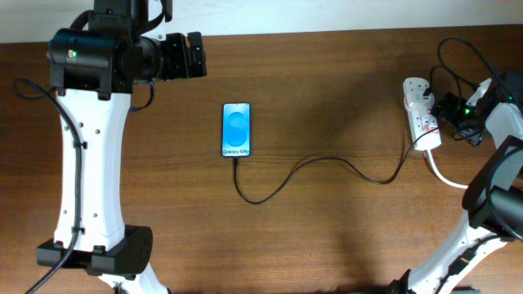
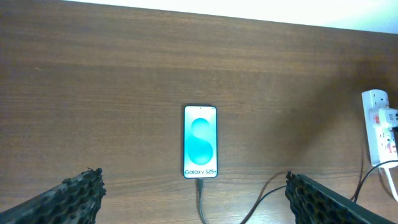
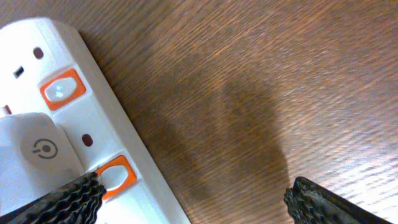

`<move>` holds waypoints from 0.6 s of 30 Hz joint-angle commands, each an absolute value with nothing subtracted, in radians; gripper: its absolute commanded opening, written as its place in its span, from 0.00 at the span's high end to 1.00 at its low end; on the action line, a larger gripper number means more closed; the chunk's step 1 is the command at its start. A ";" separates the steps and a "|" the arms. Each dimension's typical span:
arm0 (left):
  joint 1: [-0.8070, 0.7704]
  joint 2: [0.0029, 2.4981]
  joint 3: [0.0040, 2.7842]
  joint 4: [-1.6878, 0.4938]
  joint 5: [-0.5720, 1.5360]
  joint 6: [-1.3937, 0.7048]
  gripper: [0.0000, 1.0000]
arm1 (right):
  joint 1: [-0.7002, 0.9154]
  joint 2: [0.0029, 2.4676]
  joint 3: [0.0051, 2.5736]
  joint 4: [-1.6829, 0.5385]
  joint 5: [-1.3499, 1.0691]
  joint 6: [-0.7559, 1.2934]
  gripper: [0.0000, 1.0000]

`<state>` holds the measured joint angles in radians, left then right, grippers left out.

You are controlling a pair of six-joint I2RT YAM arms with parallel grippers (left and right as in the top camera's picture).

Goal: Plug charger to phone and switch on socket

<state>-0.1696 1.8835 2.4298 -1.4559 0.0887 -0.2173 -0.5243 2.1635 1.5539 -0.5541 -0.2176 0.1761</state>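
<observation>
The phone (image 1: 236, 129) lies flat mid-table with its blue screen lit; it also shows in the left wrist view (image 2: 200, 142). The thin black charger cable (image 1: 327, 161) is plugged into the phone's bottom edge and loops right to the white power strip (image 1: 421, 114). My left gripper (image 1: 194, 55) is open and empty, high above the table behind the phone (image 2: 193, 186). My right gripper (image 1: 448, 109) is open at the strip's right side. In the right wrist view its left finger (image 3: 194, 186) overlaps an orange-red switch (image 3: 115, 174) beside a white plug block (image 3: 37, 149).
A second orange-red switch (image 3: 62, 90) sits further along the strip (image 3: 134, 134). The strip's thick white cord (image 1: 445, 175) curves off to the right. The strip also shows at the right edge of the left wrist view (image 2: 378, 124). The table is bare brown wood (image 1: 343, 82).
</observation>
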 commanded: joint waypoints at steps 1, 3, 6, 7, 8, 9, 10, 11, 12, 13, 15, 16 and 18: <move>-0.169 1.882 2.426 -1.457 0.081 -0.216 0.01 | -0.514 2.206 1.547 -0.551 -0.197 0.161 0.02; -0.169 1.882 2.426 -1.457 0.081 -0.216 0.01 | -0.514 2.211 1.547 -0.545 -0.198 0.161 0.02; -0.169 1.882 2.426 -1.457 0.081 -0.216 0.01 | -0.514 2.212 1.547 -0.537 -0.198 0.161 0.02; -0.169 1.882 2.426 -1.457 0.081 -0.216 0.01 | -0.514 2.212 1.547 -0.538 -0.198 0.161 0.02; -0.169 1.882 2.426 -1.457 0.081 -0.216 0.01 | -0.514 2.212 1.547 -0.541 -0.198 0.161 0.02; -0.169 1.882 2.426 -1.457 0.081 -0.216 0.01 | -0.514 2.212 1.547 -0.542 -0.198 0.161 0.02; -0.169 1.882 2.426 -1.457 0.081 -0.216 0.01 | -0.514 2.212 1.547 -0.545 -0.198 0.161 0.02; -0.169 1.882 2.426 -1.457 0.081 -0.216 0.01 | -0.511 2.212 1.547 -0.547 -0.198 0.161 0.02; -0.169 1.882 2.426 -1.457 0.081 -0.216 0.01 | -0.508 2.212 1.547 -0.550 -0.199 0.161 0.02; -0.169 1.882 2.426 -1.457 0.081 -0.216 0.01 | -0.503 2.212 1.547 -0.554 -0.198 0.161 0.02; -0.169 1.882 2.426 -1.457 0.081 -0.216 0.01 | -0.484 2.215 1.547 -0.559 -0.197 0.157 0.01; -0.169 1.882 2.426 -1.457 0.081 -0.216 0.01 | -0.477 2.215 1.547 -0.560 -0.197 0.152 0.02; -0.169 1.882 2.426 -1.457 0.081 -0.216 0.01 | -0.465 2.215 1.547 -0.565 -0.197 0.145 0.02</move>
